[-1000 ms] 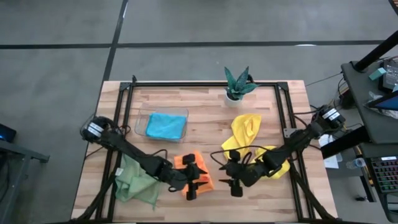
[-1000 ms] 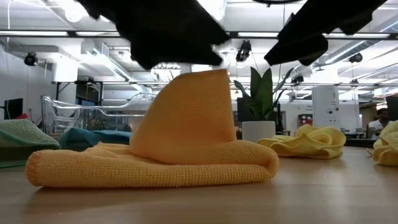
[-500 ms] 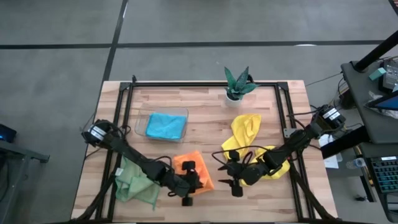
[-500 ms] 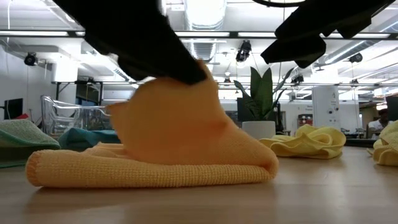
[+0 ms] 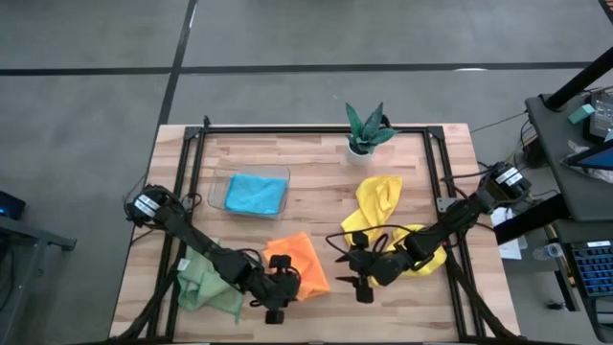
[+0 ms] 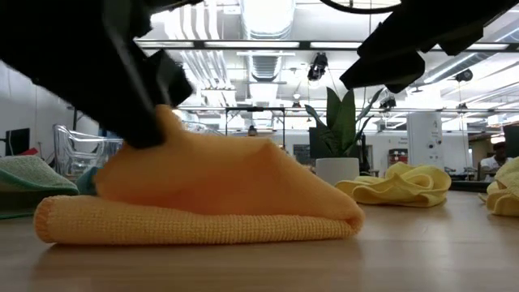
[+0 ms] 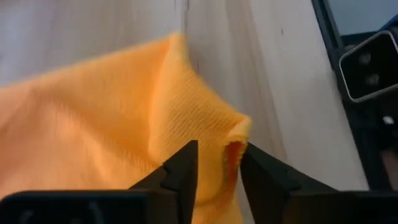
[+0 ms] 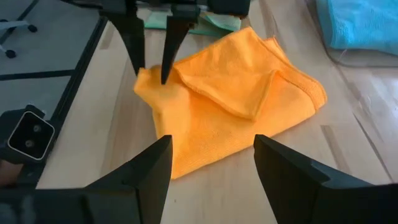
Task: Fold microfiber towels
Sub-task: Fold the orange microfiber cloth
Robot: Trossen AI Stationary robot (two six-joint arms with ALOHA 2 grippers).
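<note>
Clear shallow tray (image 5: 218,185), on the wooden surface (image 5: 316,168) toward its left rear: holds one bright blue towel (image 5: 256,195), bunched, filling most of the tray. White pot with teal-leaved plant (image 5: 365,128): stands at the rear edge, right of centre, apart from the cloths. Orange towel (image 5: 299,264): lies folded near the front edge at centre, one corner raised. Left gripper (image 5: 274,299): at the front left corner of the orange towel, fingers (image 7: 182,171) slightly open astride a fold of its edge, as the left wrist view shows. Pale green towel (image 5: 206,285): crumpled at the front left, just beside the orange one, partly under the left arm. Right gripper (image 5: 359,270): hovers just right of the orange towel, fingers (image 8: 281,163) half open, holding nothing. First yellow towel (image 5: 376,201): loose heap right of centre. Second yellow towel (image 5: 433,251): crumpled near the right front, partly covered by the right arm.
</note>
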